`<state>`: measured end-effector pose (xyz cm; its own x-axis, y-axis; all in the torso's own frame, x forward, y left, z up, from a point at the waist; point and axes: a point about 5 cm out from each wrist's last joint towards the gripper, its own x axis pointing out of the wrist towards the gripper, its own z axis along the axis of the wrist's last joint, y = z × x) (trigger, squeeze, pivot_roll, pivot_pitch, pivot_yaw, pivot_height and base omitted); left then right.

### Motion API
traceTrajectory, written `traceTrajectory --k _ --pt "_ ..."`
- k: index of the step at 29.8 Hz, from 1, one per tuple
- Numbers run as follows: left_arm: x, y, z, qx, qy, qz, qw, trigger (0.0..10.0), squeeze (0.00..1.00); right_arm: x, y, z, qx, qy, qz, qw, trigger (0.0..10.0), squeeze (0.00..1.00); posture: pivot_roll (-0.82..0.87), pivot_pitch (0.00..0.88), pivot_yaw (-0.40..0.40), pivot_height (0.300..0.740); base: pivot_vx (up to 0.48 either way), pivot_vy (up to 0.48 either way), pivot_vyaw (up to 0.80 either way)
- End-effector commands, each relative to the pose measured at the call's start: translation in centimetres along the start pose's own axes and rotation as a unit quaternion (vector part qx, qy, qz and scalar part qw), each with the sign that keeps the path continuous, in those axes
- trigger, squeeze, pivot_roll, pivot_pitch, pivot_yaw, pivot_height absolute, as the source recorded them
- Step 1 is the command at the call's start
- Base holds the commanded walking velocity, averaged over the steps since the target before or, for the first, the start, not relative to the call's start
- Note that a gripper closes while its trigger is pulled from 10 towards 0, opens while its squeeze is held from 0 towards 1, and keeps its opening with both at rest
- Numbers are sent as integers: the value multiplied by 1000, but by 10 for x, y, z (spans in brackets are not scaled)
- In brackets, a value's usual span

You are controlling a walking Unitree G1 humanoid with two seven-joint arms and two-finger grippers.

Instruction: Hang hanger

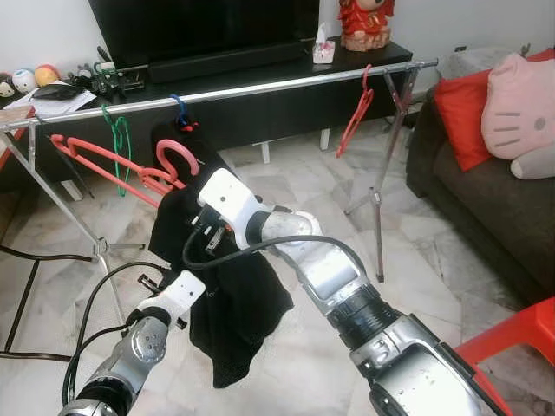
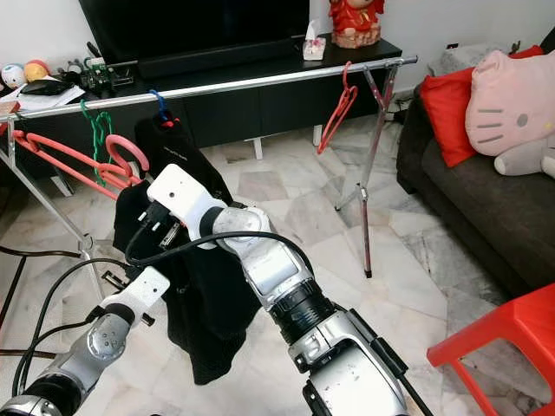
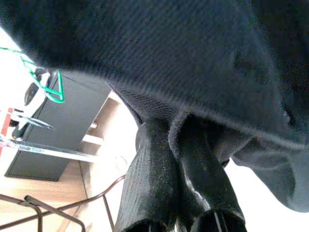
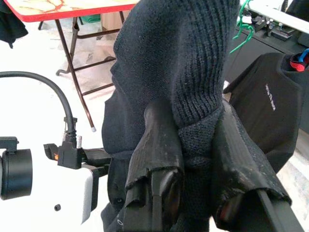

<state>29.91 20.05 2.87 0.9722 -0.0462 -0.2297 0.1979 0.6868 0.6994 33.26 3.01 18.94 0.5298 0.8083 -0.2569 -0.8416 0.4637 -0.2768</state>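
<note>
Black ribbed knit garment (image 1: 234,303). Pink-red hanger (image 1: 130,169) with a paler pink hook. Green wire hanger (image 1: 117,143); blue hook (image 1: 179,108) over a black shirt (image 4: 270,106) with small white print. Red hanger (image 1: 355,113) on a silver rail (image 1: 260,84). Red cushion (image 1: 460,117), pale pink plush (image 1: 519,113), dark brown sofa (image 1: 486,204), red-edged table (image 4: 63,7), grey-veined marble floor (image 1: 434,260).

head stereo pair: high, facing forward and down, sharing the long silver clothes rail (image 1: 260,85) toward 12 o'clock | left wrist: pressed close under dark woven black cloth (image 3: 159,53) | right wrist: close along fingers at ribbed black knit garment (image 4: 178,63)
</note>
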Motion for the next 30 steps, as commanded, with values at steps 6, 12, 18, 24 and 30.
traceTrajectory --k 6,12,18,24,30 --pt "-4 2 -12 -12 26 1 1000 0 0 -4 -3 18 -17 -32 -5 999 0 0 -97 0 119 740 0 0 0" --pt "-5 1 -15 -31 36 5 999 0 0 -6 -4 15 -15 -28 -7 999 0 0 -98 0 121 740 0 0 0" --pt "-6 2 -20 -108 58 25 992 0 0 -9 -5 6 -22 -14 -12 1000 0 0 -97 0 122 740 0 0 0" --pt "-6 8 -21 -150 60 36 986 0 0 -13 -9 0 -21 -4 -18 1000 0 0 -98 0 122 740 0 0 0" --pt "-5 12 -21 -201 63 49 976 0 0 -18 -15 -9 -23 9 -31 999 0 0 -96 0 125 740 0 0 0"
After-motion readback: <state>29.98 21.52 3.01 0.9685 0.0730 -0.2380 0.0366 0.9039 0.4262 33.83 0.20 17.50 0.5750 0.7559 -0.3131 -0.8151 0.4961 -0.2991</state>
